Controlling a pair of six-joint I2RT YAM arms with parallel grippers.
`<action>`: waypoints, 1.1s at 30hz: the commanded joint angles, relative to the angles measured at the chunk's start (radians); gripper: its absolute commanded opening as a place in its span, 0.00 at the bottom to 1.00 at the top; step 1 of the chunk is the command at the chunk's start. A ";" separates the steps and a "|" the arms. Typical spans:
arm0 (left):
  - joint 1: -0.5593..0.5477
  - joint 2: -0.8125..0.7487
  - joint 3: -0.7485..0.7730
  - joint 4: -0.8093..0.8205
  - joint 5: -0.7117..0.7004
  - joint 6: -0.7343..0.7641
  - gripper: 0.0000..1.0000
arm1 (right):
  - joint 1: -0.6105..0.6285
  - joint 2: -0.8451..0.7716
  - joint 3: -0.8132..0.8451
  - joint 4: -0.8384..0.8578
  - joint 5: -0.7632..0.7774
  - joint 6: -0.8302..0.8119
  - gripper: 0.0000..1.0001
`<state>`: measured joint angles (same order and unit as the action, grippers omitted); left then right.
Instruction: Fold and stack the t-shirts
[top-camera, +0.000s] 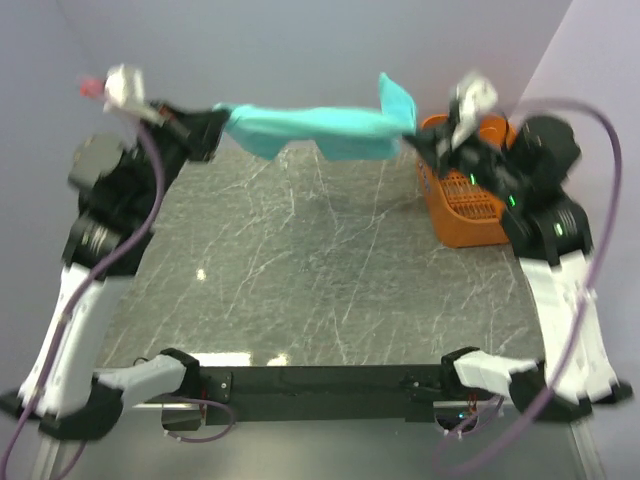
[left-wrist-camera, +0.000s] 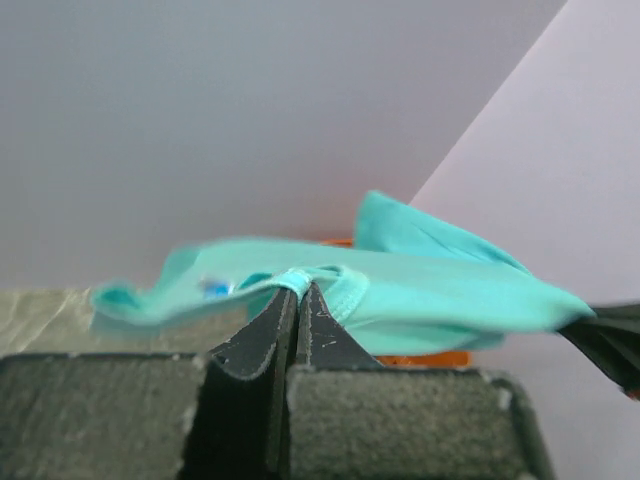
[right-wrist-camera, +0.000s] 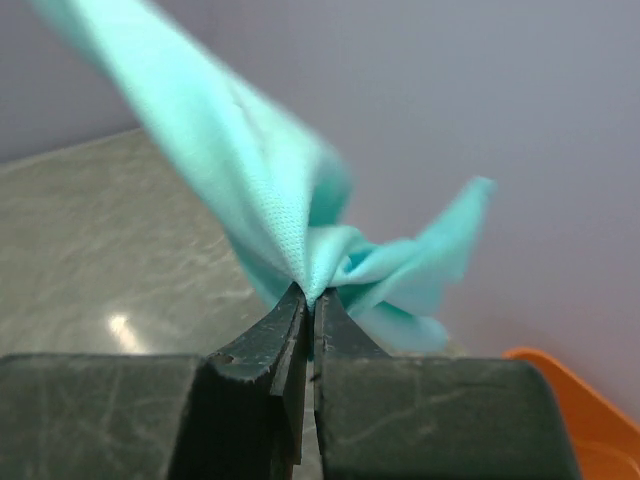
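Observation:
A turquoise t-shirt (top-camera: 318, 130) hangs stretched in the air between both grippers, high over the far edge of the table. My left gripper (top-camera: 219, 130) is shut on its left end; the left wrist view shows the jaws pinched on a hemmed edge of the t-shirt (left-wrist-camera: 420, 295). My right gripper (top-camera: 412, 140) is shut on its right end, with a loose flap sticking up behind it. The right wrist view shows the jaws closed on bunched cloth of the t-shirt (right-wrist-camera: 260, 190). No other t-shirt is in view.
An orange plastic basket (top-camera: 462, 205) stands at the far right of the dark marbled table (top-camera: 300, 270), just under the right arm. Grey walls stand close behind and at both sides.

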<state>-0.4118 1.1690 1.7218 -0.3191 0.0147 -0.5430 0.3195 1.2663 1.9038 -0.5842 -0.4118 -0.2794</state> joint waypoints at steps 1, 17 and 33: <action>0.025 -0.178 -0.266 0.008 -0.073 0.000 0.01 | 0.015 -0.188 -0.222 -0.087 -0.352 -0.208 0.00; 0.093 -0.549 -1.041 -0.175 -0.073 -0.359 0.15 | 0.214 -0.320 -0.847 -0.051 -0.157 -0.319 0.66; 0.097 -0.479 -0.904 -0.114 -0.164 -0.209 0.90 | 0.038 -0.125 -0.908 0.055 -0.073 -0.176 0.68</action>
<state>-0.3218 0.5808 0.7635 -0.5732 -0.1696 -0.8707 0.3908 1.1339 0.9871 -0.5976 -0.5175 -0.5064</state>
